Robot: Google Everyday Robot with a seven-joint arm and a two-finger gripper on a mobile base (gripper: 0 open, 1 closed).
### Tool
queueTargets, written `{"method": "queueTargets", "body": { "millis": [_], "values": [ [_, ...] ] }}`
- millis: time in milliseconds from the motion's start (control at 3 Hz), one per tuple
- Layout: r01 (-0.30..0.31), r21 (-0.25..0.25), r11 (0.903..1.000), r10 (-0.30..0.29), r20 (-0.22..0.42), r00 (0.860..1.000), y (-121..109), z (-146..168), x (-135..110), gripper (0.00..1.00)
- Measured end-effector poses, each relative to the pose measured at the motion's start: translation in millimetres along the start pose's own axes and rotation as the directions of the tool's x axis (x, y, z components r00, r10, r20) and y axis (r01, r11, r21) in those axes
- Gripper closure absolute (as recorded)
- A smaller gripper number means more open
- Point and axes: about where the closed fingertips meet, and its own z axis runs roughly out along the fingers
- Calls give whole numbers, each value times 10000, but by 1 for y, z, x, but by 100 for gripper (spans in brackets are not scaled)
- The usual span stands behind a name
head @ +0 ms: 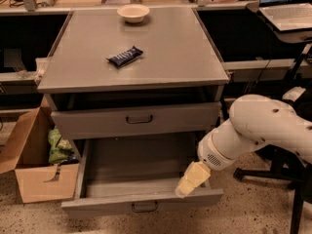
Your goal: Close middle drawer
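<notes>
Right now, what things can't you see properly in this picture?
Camera view:
- The middle drawer's right front corner, covered by the end effector hanging over it.
- Anything below that drawer, cut off by the bottom edge.
- The dark slot under the tabletop, too shadowed.
- The cardboard box's inside, mostly hidden by its wall.

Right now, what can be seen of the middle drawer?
The middle drawer is grey metal, wide and shallow, pulled far out of the cabinet, nothing visible in its tray. Its low front panel carries a small dark loop handle at centre. The gripper hangs at its right front corner, over the panel's top edge; contact unclear.
</notes>
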Motion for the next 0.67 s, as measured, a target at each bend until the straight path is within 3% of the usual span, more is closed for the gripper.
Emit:
{"method": "queueTargets", "body": {
  "millis": [333,667],
  "values": [
    [-380,-66,9993,382,266,9989,-1,30,15,0],
    [-969,-439,9943,999,702,9925,-1,95,43,16]
  ]
}}
